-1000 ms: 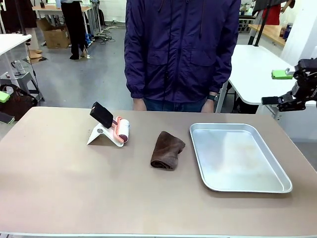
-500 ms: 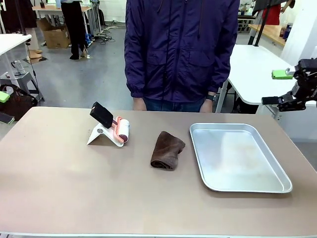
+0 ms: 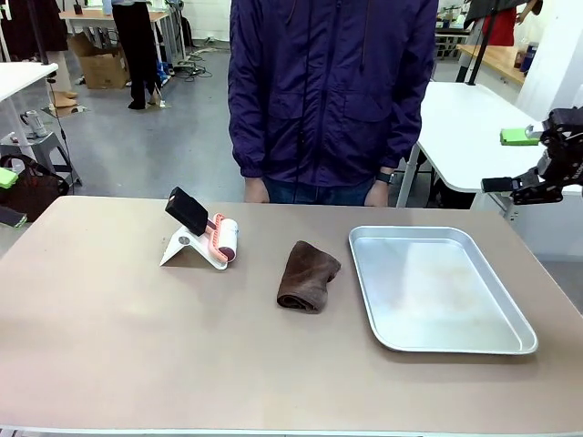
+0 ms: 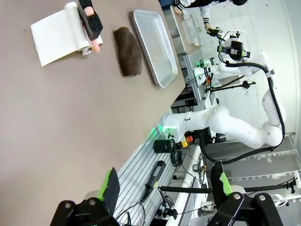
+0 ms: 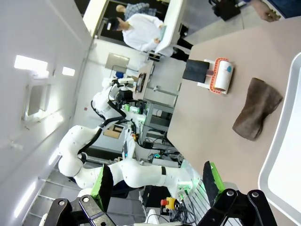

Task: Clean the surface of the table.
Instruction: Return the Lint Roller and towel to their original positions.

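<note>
The brownish-tan table (image 3: 137,346) carries a folded brown cloth (image 3: 308,275) at its middle and a lint roller (image 3: 223,238) with a black handle on a white stand to the left of it. My right gripper (image 3: 508,161) hangs open, off the table's far right corner and well above it. From the right wrist, its green-padded fingers (image 5: 211,181) stand wide apart with nothing between them, far above the table (image 5: 202,122), the cloth (image 5: 256,115) and the roller (image 5: 221,75). My left gripper (image 4: 165,186) is open too, high off the table (image 4: 47,117), away from the cloth (image 4: 128,51) and the roller (image 4: 89,23).
A shiny metal tray (image 3: 437,287) lies on the right half of the table, right of the cloth. A person in a dark purple jacket (image 3: 332,91) stands at the far edge, hands down at the sides. A white-topped table (image 3: 474,127) stands behind on the right.
</note>
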Tool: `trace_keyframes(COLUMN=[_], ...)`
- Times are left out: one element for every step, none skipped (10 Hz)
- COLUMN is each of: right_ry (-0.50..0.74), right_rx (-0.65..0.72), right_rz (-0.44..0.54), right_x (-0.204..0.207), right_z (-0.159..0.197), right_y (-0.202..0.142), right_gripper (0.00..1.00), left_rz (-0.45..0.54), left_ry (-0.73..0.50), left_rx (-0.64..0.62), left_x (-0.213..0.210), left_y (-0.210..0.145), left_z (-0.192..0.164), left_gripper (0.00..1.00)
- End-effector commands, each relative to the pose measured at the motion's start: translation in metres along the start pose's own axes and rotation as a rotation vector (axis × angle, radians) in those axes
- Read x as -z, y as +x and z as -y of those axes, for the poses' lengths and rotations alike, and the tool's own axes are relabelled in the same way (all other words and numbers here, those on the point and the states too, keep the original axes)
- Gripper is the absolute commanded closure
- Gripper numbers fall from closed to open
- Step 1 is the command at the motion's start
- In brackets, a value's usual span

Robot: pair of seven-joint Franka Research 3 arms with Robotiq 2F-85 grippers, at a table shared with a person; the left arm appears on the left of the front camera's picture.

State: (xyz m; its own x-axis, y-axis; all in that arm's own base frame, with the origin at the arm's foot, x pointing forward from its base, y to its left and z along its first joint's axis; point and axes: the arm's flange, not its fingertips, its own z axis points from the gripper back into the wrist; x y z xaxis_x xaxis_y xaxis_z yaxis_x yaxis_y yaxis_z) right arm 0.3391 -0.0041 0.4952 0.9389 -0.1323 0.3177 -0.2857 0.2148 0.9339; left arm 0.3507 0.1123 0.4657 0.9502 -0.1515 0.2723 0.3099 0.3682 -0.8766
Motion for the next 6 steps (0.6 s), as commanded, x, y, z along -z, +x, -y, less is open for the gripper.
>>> trace_keyframes(right_ry=[0.002,0.002,0.002,0.002,0.002,0.002], right_rx=[-0.009,-0.009,-0.009,-0.009,-0.009,-0.009], right_rz=[-0.005,-0.005,-0.005,-0.005,-0.005,-0.005], right_x=[-0.0006,-0.0006,-0.0006,-0.0006,-0.0006,-0.0006], right_z=[-0.0023,-0.0023,-0.0023,-0.0023,-0.0023,-0.0023], right_y=[-0.0008,-0.0008,-0.0008,-0.0008,-0.0008,-0.0008], right_gripper=[0.00,0.00,0.00,0.00,0.00,0.00], left_rz=[-0.006,-0.006,-0.006,-0.006,-0.006,-0.006], left_ry=[-0.002,-0.002,-0.002,-0.002,-0.002,-0.002], left_rx=[0.011,0.011,0.011,0.011,0.011,0.011], left_x=[-0.0004,-0.0004,-0.0004,-0.0004,-0.0004,-0.0004], left_y=[-0.0017,-0.0017,-0.0017,-0.0017,-0.0017,-0.0017], left_z=[-0.0001,-0.0001,-0.0001,-0.0001,-0.0001,-0.0001], left_gripper=[0.00,0.00,0.00,0.00,0.00,0.00])
